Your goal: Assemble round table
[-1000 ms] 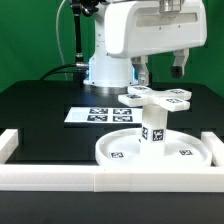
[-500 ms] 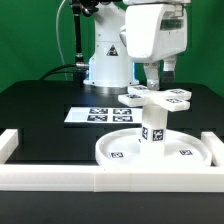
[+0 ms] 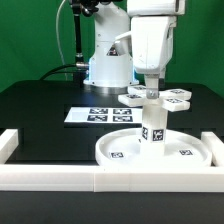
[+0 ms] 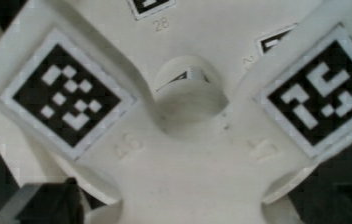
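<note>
The large round disc (image 3: 118, 152) lies flat near the front rail. The short leg (image 3: 153, 128) stands upright on its middle. The cross-shaped base piece (image 3: 168, 97) sits on top of the leg, tags facing up. My gripper (image 3: 152, 91) hangs straight down over the cross's centre, fingers reaching its top. In the wrist view the cross piece (image 4: 187, 105) fills the frame, two tagged arms spreading out. My gripper (image 4: 191, 208) is open, with dark fingers (image 4: 45, 200) on either side of the cross's narrow waist.
The marker board (image 3: 98, 115) lies flat behind the disc, towards the exterior view's left. The long white border rail (image 3: 100, 179) runs along the front, with an end block (image 3: 8, 142) at the exterior view's left. The arm's base (image 3: 105, 65) stands behind.
My gripper has moved down a little and turned, staying over the cross piece's centre. The table parts have not moved.
</note>
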You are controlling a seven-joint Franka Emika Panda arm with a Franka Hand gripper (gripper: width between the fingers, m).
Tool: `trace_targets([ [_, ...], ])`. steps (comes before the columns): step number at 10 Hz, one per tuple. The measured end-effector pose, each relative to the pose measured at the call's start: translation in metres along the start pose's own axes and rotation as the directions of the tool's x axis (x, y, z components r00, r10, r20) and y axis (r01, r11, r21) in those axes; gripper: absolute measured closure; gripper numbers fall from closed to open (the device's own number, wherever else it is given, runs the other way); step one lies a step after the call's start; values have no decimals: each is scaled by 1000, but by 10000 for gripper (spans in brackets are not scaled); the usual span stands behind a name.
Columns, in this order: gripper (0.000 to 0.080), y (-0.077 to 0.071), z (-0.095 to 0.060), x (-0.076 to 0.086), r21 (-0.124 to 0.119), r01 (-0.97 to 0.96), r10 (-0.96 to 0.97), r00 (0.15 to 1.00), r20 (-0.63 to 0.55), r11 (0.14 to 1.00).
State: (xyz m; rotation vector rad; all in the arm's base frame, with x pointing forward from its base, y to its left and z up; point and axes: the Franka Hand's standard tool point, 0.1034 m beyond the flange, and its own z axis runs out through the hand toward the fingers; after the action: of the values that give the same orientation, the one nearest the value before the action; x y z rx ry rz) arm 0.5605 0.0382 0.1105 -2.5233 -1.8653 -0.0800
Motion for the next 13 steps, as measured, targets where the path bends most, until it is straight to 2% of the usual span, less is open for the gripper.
trace_targets([
  [6, 150, -3, 7, 0, 10, -18, 18, 1000, 4, 1000],
  [7, 266, -3, 7, -1, 11, -19, 19, 1000, 5, 1000],
  [8, 266, -2, 7, -1, 11, -19, 19, 1000, 5, 1000],
  [9, 360, -2, 7, -1, 11, -30, 30, 1000, 5, 999],
  [11, 360, -2, 7, -1, 11, -66, 66, 998, 5, 998],
  [13, 360, -2, 7, -1, 11, -200, 200, 980, 6, 980],
])
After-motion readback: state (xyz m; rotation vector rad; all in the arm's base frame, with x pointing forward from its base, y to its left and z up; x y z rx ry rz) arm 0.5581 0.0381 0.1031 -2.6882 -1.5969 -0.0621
